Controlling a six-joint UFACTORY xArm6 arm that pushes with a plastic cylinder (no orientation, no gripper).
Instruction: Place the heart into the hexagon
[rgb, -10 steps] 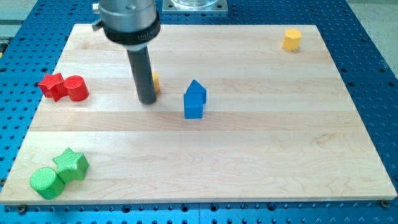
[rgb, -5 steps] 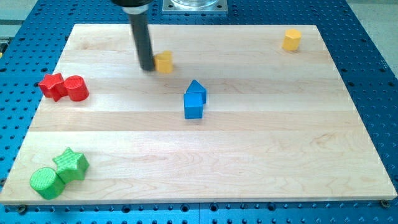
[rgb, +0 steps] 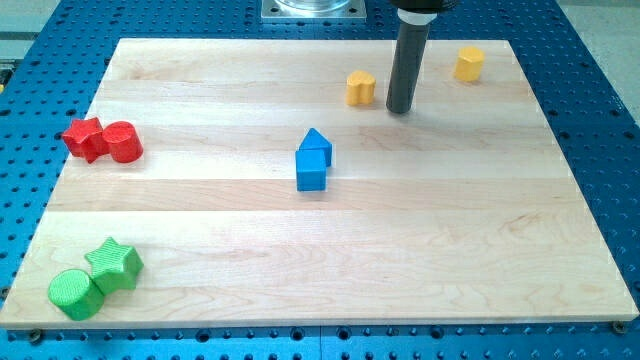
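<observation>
The yellow heart (rgb: 361, 88) lies on the wooden board (rgb: 400, 250) near the view's top, right of centre. The yellow hexagon (rgb: 468, 63) sits at the top right. My tip (rgb: 400, 109) rests on the board between them, just right of the heart with a small gap, and left of and below the hexagon. The dark rod rises from it out of the view's top.
A blue cube and a blue triangle just behind it stand mid-board. A red star (rgb: 83, 137) and red cylinder (rgb: 122, 142) touch at the left edge. A green star (rgb: 114, 264) and green cylinder (rgb: 74, 294) touch at the bottom left.
The yellow heart has slid right, from left of centre to right of centre. My tip has moved from the heart's left side to its right side.
</observation>
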